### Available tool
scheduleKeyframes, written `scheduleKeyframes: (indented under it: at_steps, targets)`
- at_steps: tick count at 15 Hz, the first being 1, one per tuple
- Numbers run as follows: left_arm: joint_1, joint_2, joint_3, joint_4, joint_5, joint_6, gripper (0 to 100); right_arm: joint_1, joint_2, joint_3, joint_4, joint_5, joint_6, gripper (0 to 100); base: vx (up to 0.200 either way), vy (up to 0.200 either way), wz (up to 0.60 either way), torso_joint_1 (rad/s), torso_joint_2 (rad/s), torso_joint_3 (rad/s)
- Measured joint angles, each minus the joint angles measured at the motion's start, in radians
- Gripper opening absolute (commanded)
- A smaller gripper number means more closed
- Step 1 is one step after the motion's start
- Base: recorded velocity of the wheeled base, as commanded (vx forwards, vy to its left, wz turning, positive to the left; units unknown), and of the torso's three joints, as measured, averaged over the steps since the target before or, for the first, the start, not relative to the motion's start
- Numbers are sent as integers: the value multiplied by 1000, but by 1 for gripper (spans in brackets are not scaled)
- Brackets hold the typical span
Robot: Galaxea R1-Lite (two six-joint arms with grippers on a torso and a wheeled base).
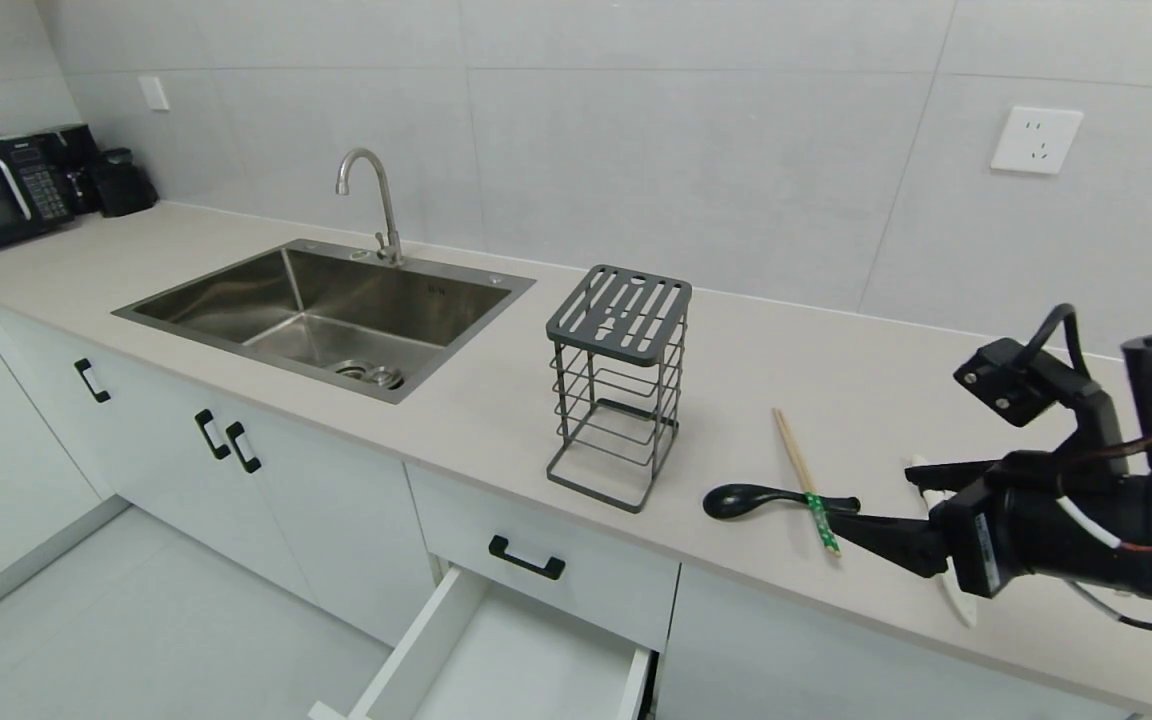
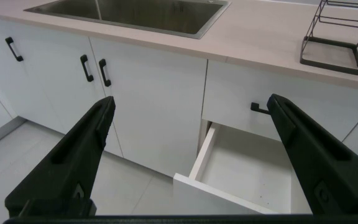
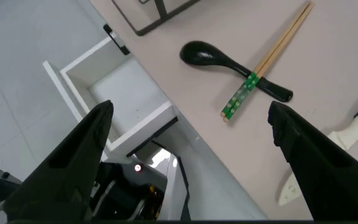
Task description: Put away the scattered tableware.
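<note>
nearest, one open white drawer (image 1: 506, 650) sat below the beige countertop (image 1: 496, 400) with the left gripper (image 2: 191, 99) spread empty before it; the right gripper (image 1: 871, 497) hung wide apart and empty just beside one glossy black spoon (image 1: 751, 498). two green-tipped wooden chopsticks (image 1: 802, 475) lay across the spoon's handle near the counter's front edge, so lifting the spoon might flick them to the floor. one white utensil (image 1: 960, 602) lay under that arm, one grey wire rack (image 1: 619, 385) farther back.
</note>
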Motion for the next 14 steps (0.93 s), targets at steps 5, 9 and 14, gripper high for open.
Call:
scheduleKeyframes:
  at_steps: [5, 9, 14]
  targets:
    - [0, 0, 0, 0, 0, 0, 100, 52, 119, -59, 4, -128, 174, 100, 0, 0, 0, 0, 0, 0]
    - [0, 0, 0, 0, 0, 0, 100, 78, 180, -59, 10, -154, 202, 100, 0, 0, 0, 0, 0, 0]
    - [0, 0, 0, 0, 0, 0, 100, 76, 221, -26, 14, -193, 226, 100, 0, 0, 0, 0, 0, 0]
